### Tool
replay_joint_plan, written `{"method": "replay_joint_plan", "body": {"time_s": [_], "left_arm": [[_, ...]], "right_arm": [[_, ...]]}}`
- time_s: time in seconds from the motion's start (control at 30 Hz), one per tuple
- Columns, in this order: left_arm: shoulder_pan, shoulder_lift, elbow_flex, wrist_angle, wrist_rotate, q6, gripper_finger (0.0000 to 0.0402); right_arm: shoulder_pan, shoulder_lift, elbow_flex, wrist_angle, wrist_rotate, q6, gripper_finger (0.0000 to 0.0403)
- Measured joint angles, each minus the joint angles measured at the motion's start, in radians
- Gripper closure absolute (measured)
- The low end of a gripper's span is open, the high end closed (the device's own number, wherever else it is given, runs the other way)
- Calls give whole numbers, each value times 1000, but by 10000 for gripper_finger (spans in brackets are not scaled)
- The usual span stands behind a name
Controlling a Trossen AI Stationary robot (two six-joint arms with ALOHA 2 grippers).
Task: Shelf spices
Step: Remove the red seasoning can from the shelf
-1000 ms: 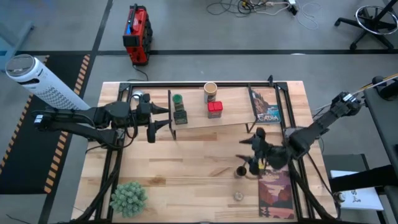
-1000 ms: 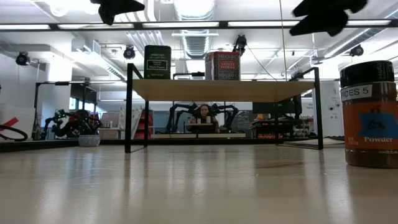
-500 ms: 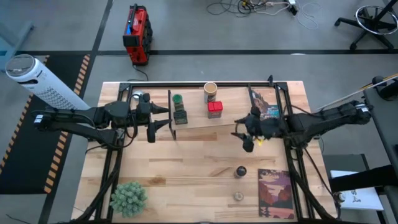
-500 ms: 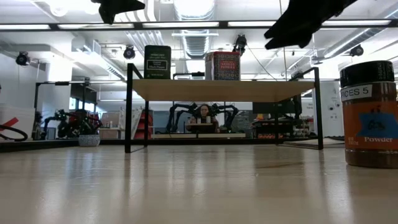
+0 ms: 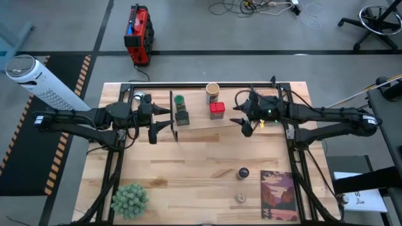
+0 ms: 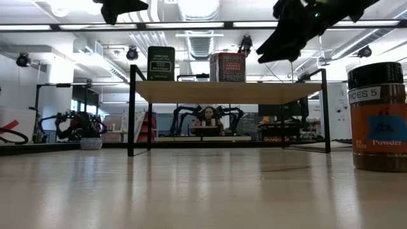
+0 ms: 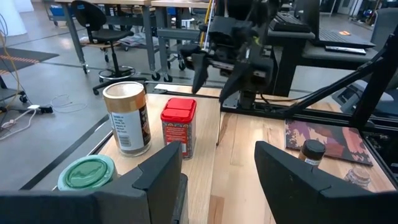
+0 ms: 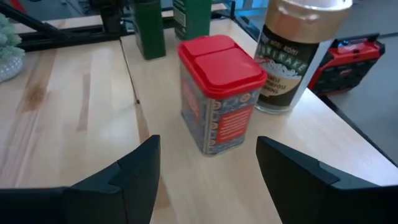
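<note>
The shelf (image 5: pixel 235 122) holds a green-lidded jar (image 5: pixel 179 100), a dark square tin (image 5: pixel 182 117), a tan cylinder (image 5: pixel 212 93) and a red square tin (image 5: pixel 217 110), all standing upright on its board. The dark-lidded brown jar (image 5: pixel 243 172) and the small pale jar (image 5: pixel 240 198) stand on the tabletop. My right gripper (image 5: pixel 239 115) hovers open above the board just right of the red tin (image 8: pixel 221 102), fingers pointing at it. My left gripper (image 5: pixel 169 119) waits open at the shelf's left end, beside the dark tin.
A picture-cover book (image 5: pixel 278 194) lies flat near the table's near right corner, and another (image 5: pixel 271 105) lies flat at the shelf's right end under my right arm. The fuzzy plant ball (image 5: pixel 130 199) sits near the near left corner. Black frame rails run along both table sides.
My right gripper has swung from above the brown jar and the flat book toward the far edge and leftward, and now sits over the shelf's right part, next to the red tin. It carries nothing. No container has moved.
</note>
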Motion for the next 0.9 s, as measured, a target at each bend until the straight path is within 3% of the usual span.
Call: {"method": "replay_joint_plan", "body": {"time_s": [0.43,0.9], "left_arm": [[0,0,0,-30,1,-7,209],[-7,0,-4,-86,27,-56,209]], "right_arm": [[-105,156,92,50,-125,-129,146],[-131,325,272,-11,-197,-201,149]]}}
